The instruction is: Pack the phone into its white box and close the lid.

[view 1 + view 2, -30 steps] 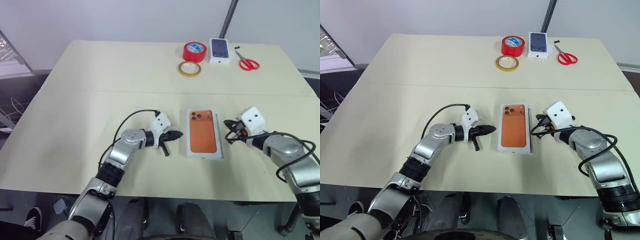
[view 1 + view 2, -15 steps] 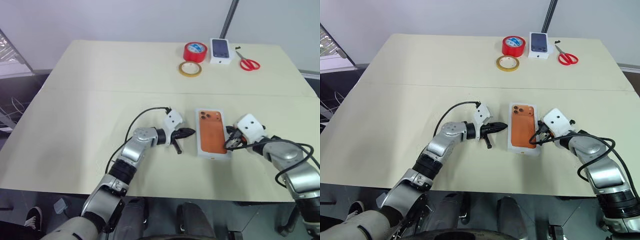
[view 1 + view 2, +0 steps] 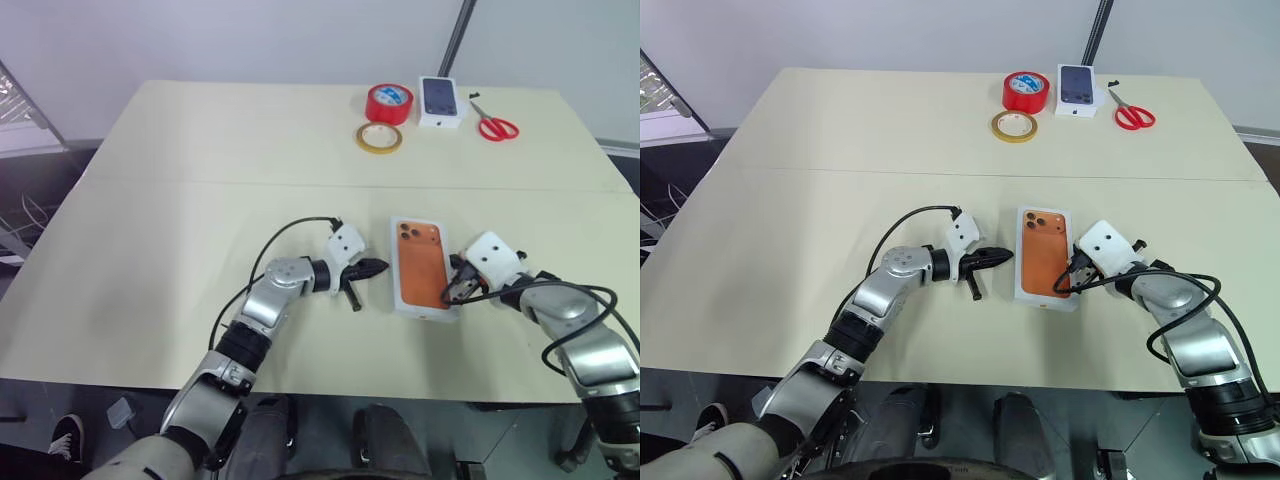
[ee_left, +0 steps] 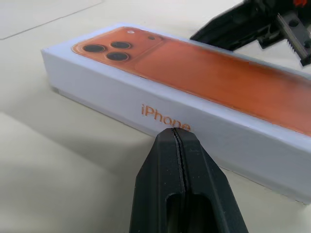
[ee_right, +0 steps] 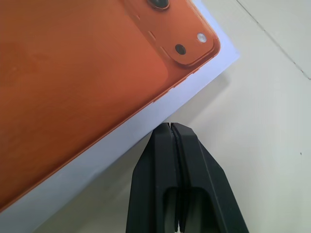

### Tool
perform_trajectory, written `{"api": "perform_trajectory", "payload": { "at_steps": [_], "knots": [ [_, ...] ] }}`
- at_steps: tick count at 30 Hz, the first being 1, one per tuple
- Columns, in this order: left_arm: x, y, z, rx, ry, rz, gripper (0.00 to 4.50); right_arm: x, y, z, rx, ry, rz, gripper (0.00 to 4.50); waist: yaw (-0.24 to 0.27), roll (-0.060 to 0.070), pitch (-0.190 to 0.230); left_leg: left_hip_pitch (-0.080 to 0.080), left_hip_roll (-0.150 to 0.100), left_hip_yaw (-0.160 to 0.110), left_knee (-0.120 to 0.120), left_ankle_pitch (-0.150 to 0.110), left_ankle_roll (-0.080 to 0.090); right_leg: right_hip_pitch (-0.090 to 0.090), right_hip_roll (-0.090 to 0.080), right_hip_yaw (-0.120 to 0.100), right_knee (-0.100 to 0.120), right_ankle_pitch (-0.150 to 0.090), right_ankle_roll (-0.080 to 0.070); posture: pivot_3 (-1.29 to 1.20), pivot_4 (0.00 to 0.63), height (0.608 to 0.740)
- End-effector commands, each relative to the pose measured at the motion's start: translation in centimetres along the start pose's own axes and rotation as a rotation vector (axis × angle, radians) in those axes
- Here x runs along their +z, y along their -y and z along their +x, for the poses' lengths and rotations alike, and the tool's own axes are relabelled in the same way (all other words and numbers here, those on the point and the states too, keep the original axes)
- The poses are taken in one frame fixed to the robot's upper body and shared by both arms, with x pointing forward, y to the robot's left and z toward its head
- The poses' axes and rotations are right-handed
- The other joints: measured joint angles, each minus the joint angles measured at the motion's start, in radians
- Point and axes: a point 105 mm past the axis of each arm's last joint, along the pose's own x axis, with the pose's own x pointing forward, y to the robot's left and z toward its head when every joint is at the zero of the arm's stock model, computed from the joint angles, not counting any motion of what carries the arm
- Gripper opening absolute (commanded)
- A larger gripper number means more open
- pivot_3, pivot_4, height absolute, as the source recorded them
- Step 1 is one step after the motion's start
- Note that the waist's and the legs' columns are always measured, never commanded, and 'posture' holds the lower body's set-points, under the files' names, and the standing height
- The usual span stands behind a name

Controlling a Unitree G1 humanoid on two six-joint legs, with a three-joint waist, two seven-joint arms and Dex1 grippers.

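The white box (image 3: 422, 268) lies flat on the table as one shut block, its lid (image 4: 121, 97) down and "iPhone" printed on its side wall. Its top face shows an orange phone back with dark lenses (image 4: 104, 48); I cannot tell whether that is a print or the phone itself. My left gripper (image 3: 382, 266) is shut and points at the box's left long side, its tip (image 4: 176, 130) just short of the wall. My right gripper (image 3: 452, 290) is shut too, with its tip (image 5: 170, 125) at the box's right long edge.
At the table's far side sit a red tape roll (image 3: 389, 103), a yellow tape ring (image 3: 379, 137), a small white box with a dark phone picture (image 3: 441, 100) and red scissors (image 3: 496, 127). Bare tabletop surrounds the box.
The box has slid to the right and turned slightly. My left gripper followed it rightward, and my right gripper closed in on the box's right edge. Over the last half second almost nothing moved.
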Motion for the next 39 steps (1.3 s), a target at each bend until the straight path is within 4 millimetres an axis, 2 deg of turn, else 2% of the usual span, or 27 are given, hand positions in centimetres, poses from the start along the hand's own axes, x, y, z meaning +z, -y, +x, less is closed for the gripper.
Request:
{"api": "perform_trajectory", "payload": {
  "at_steps": [1,3,6,8,10,12,14,15,17,19,22,24,27,29,31,34,37,39],
  "knots": [
    [5.4,-0.6,0.5,0.006,0.165,0.016,0.00,3.1,2.5,-0.8,-0.067,0.152,0.055,0.03,0.000,0.000,0.000,0.000,0.000,0.000,0.000,0.000,0.000,0.000,0.000,0.000,0.000,0.000,0.000,0.00,0.150,0.728],
    [6.5,-0.8,0.7,0.008,0.192,0.022,0.00,4.0,3.0,-0.9,-0.071,0.202,0.098,0.03,0.001,0.000,0.000,0.000,0.000,0.000,0.001,0.000,0.000,0.000,0.000,0.000,0.000,0.000,0.000,0.00,0.150,0.728],
    [7.4,-0.5,2.1,-0.023,0.200,0.038,0.00,5.4,2.1,-0.8,-0.009,0.274,0.121,0.03,0.002,0.000,0.000,0.000,0.000,0.000,0.001,0.000,0.000,0.001,0.000,0.000,0.000,0.000,0.000,0.00,0.150,0.728],
    [6.2,-0.3,3.2,-0.038,0.137,0.038,0.00,5.0,0.3,-0.6,0.084,0.248,0.131,0.03,0.003,0.000,0.000,0.000,0.000,-0.001,0.002,0.000,0.000,0.002,0.000,-0.001,0.000,0.000,0.000,0.00,0.150,0.728],
    [3.6,-0.2,4.1,-0.040,0.009,0.099,0.00,3.5,-0.9,-0.4,0.122,0.176,0.073,0.03,0.003,0.000,0.000,0.000,0.000,-0.001,0.002,0.000,0.000,0.003,0.000,-0.001,0.000,0.000,0.001,0.00,0.150,0.728],
    [0.4,0.2,4.1,-0.087,-0.143,0.062,0.00,1.1,-1.9,-0.1,0.142,0.053,0.057,0.03,0.000,0.000,0.000,0.001,-0.001,-0.001,0.002,0.000,0.001,0.003,0.000,-0.001,0.000,0.000,0.001,0.00,0.150,0.728],
    [-1.5,0.6,3.8,-0.115,-0.215,0.061,0.00,-1.1,-3.1,-0.1,0.162,-0.032,0.025,0.03,-0.001,0.000,-0.001,0.001,0.000,-0.001,0.002,0.000,0.001,0.002,0.001,-0.001,0.000,-0.001,0.001,0.00,0.150,0.728],
    [-2.3,0.7,3.4,-0.117,-0.247,0.059,0.00,-1.6,-3.6,-0.2,0.177,-0.047,0.035,0.03,0.001,-0.002,-0.004,0.002,0.000,-0.001,0.002,0.000,0.001,0.003,0.001,-0.001,0.000,-0.001,0.001,0.00,0.150,0.728],
    [-2.9,0.6,2.9,-0.118,-0.264,0.057,0.00,-1.5,-4.0,-0.3,0.183,-0.040,0.058,0.03,0.002,-0.003,-0.005,0.008,0.000,-0.003,0.002,-0.002,0.002,0.013,0.001,-0.003,-0.003,-0.001,0.002,0.00,0.150,0.728],
    [-2.5,0.7,2.5,-0.129,-0.224,-0.015,0.00,-0.6,-4.0,-0.1,0.185,-0.007,0.136,0.03,-0.001,-0.004,-0.007,0.018,0.000,-0.003,0.001,-0.004,0.004,0.024,0.000,-0.003,-0.007,-0.002,0.002,0.00,0.150,0.728],
    [-1.4,0.0,1.9,-0.104,-0.165,-0.017,0.89,0.9,-4.0,-0.4,0.245,0.059,0.256,0.88,-0.001,-0.004,-0.009,0.022,0.001,-0.003,-0.002,-0.004,0.004,0.028,-0.002,-0.003,-0.010,-0.002,0.002,0.00,0.150,0.728],
    [-1.2,-0.1,1.8,-0.102,-0.160,-0.016,1.79,1.0,-4.0,-0.5,0.253,0.063,0.271,1.82,-0.001,-0.003,-0.009,0.022,0.001,-0.003,-0.002,-0.004,0.004,0.028,-0.004,-0.003,-0.010,-0.002,0.001,0.00,0.150,0.728],
    [3.2,-1.6,-1.0,-0.073,0.011,0.006,3.44,4.1,-2.5,-1.2,0.262,0.223,0.277,3.44,-0.012,-0.002,-0.008,0.022,0.000,-0.002,-0.004,-0.004,0.004,0.027,-0.005,-0.001,-0.010,-0.001,0.001,0.00,0.150,0.728],
    [5.3,-2.9,-4.1,-0.027,0.078,0.040,4.36,5.0,-1.8,-1.9,0.278,0.280,0.235,4.39,-0.022,0.000,-0.007,0.018,0.000,-0.002,-0.007,-0.003,0.002,0.020,-0.005,0.000,-0.009,-0.001,0.001,0.00,0.150,0.728],
    [5.8,-3.8,-7.4,0.026,0.069,0.099,4.47,5.0,-1.1,-2.6,0.270,0.298,0.167,4.48,-0.025,0.001,-0.007,0.014,0.000,-0.001,-0.009,-0.001,-0.001,0.014,-0.004,0.000,-0.007,-0.001,0.001,0.00,0.150,0.728],
    [4.5,-4.2,-10.9,0.074,-0.001,0.144,4.47,4.4,-0.5,-3.5,0.257,0.303,0.090,4.48,-0.022,0.001,-0.008,0.015,0.000,-0.001,-0.010,-0.001,-0.001,0.016,-0.004,-0.001,-0.008,-0.001,0.002,0.00,0.150,0.728],
    [2.8,-4.6,-14.5,0.135,-0.047,0.144,4.47,3.6,0.0,-4.8,0.292,0.305,0.089,4.48,-0.014,0.001,-0.007,0.018,-0.001,-0.001,-0.010,-0.001,0.000,0.021,-0.005,-0.001,-0.010,-0.001,0.002,0.00,0.150,0.728],
    [2.3,-4.8,-15.4,0.167,-0.063,0.129,4.47,3.2,0.2,-5.2,0.302,0.304,0.090,4.48,-0.005,0.001,-0.007,0.018,-0.001,-0.001,-0.009,-0.001,0.000,0.021,-0.006,-0.001,-0.010,-0.001,0.001,0.00,0.150,0.728]
  ]
}}
